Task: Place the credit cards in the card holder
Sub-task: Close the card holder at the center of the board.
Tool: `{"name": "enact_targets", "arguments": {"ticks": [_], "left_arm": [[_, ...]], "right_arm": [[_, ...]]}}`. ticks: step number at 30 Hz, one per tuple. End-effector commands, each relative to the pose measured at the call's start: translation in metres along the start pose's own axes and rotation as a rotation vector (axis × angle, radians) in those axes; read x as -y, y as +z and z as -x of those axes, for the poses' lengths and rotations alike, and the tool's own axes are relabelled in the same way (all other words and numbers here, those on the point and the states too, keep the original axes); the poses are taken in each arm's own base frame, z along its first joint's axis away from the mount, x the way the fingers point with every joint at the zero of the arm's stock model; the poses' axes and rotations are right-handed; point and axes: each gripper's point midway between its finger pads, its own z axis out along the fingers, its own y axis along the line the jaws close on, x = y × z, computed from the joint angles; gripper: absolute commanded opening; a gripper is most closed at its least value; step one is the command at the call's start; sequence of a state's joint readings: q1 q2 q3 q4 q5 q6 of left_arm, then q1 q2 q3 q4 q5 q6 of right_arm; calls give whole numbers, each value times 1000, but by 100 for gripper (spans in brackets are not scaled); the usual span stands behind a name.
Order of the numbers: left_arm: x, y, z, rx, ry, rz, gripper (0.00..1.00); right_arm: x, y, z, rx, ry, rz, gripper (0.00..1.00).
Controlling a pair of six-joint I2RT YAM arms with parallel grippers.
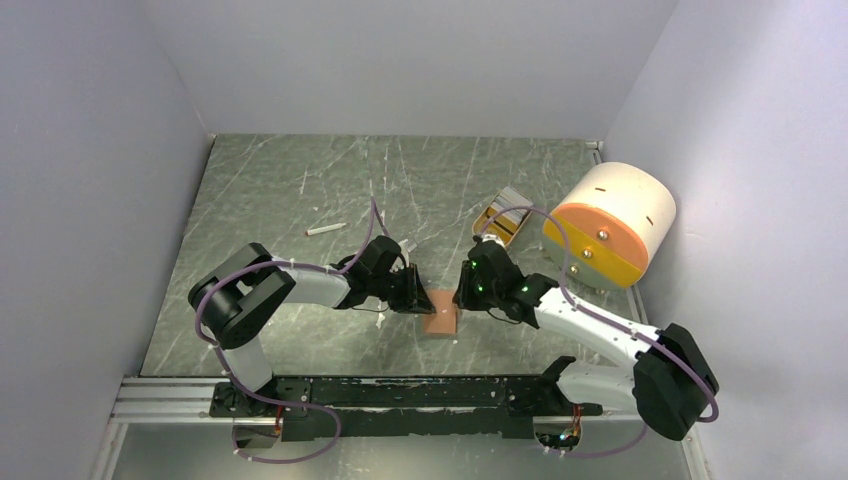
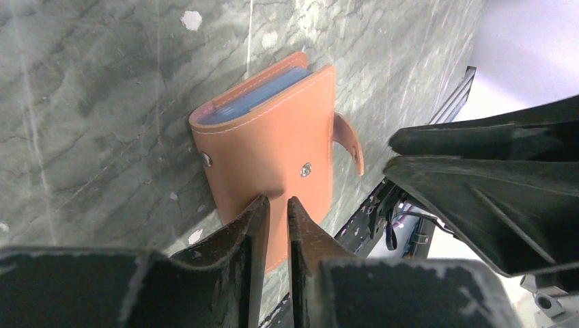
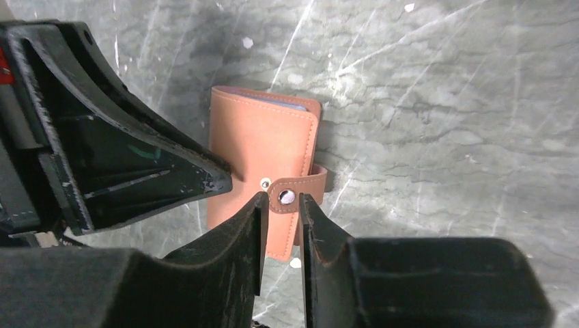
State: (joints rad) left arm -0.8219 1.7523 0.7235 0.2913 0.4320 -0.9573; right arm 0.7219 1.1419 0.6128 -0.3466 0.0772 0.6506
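Left gripper (image 2: pixel 276 205) and right gripper (image 3: pixel 280 201) (2 total) flank 1 card holder (image 2: pixel 266 137)

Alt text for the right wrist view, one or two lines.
A reddish-brown leather card holder lies on a green marbled table, its strap wrapped round the right edge. The right gripper has its fingertips slightly apart on either side of the strap's snap button; a left gripper finger reaches the holder's left edge.
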Motion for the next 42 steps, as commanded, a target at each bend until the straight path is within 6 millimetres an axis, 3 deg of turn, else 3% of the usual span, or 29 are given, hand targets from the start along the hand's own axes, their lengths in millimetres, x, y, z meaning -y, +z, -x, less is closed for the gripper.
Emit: {"name": "enact_targets", "arguments": {"ticks": [1, 11, 17, 29, 42], "left_arm": [[-11, 0, -12, -38, 9, 41, 23], [-11, 0, -12, -36, 11, 42, 23], [-12, 1, -12, -38, 7, 41, 23], [-12, 1, -12, -38, 7, 39, 23], [-12, 3, -13, -43, 6, 36, 23]], "right_arm": [[-1, 12, -14, -47, 45, 88, 25], [-10, 19, -23, -75, 118, 197, 22], [-7, 11, -10, -34, 108, 172, 22], [-4, 17, -4, -35, 109, 153, 22], [-4, 22, -20, -94, 99, 174, 22]]}}
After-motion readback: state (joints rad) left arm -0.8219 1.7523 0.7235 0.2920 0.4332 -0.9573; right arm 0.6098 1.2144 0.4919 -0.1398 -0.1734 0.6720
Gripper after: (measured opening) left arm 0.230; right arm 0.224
